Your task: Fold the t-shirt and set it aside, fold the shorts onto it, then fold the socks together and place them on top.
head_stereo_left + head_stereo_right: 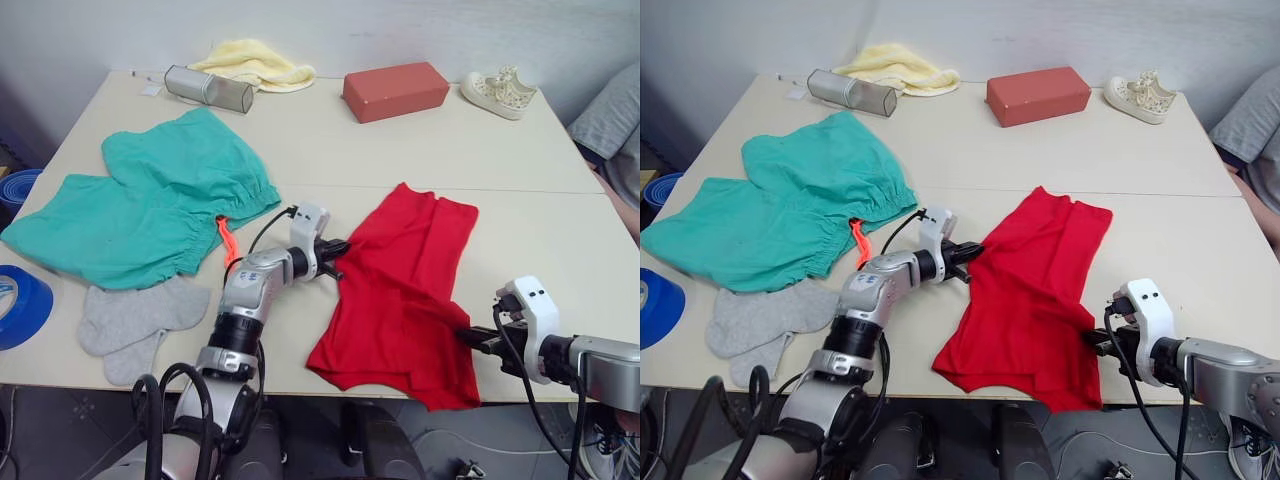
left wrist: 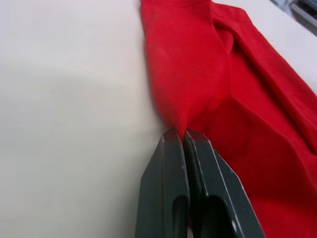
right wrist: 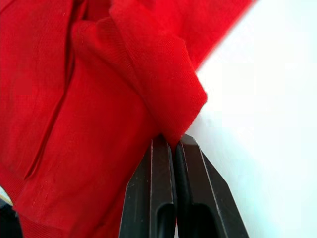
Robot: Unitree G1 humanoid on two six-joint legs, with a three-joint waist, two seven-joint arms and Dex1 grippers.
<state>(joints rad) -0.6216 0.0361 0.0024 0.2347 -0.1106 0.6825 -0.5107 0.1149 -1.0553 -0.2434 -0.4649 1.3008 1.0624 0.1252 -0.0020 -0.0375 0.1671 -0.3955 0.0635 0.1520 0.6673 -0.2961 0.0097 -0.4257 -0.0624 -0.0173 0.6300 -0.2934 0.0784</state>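
Both pincers are on the t-shirt [image 1: 405, 290]. My left pincer [image 1: 336, 250] has its fingers pressed together on a pinch of the shirt's left edge; left wrist view confirms red fabric caught at the fingertips [image 2: 174, 144]. My right pincer [image 1: 470, 338] is the same story: fingers pressed together on a fold at the shirt's right edge, near the front of the tabletop [image 1: 420, 150].

Shirt lies crumpled in a long strip, running from mid-tabletop toward the front edge, its lower end at that edge, right of centre.

Shorts [image 1: 150, 200] spread flat on the left half of the tabletop, orange drawstring [image 1: 227, 238] poking out at the waistband, just beside my left forearm. Socks [image 1: 135, 322] lie overlapping each other at the front-left, just below the shorts and touching their hem.

Along the far edge: yellow cloth [image 1: 255, 62], silver cylinder [image 1: 208, 88] lying on its side beside it, red-brown block [image 1: 395, 90], white sneaker [image 1: 498, 92] far right. Blue tape roll [image 1: 18, 300] sits on the tabletop's left edge. Grey sleeve of a person [image 1: 612, 125] at the right border.
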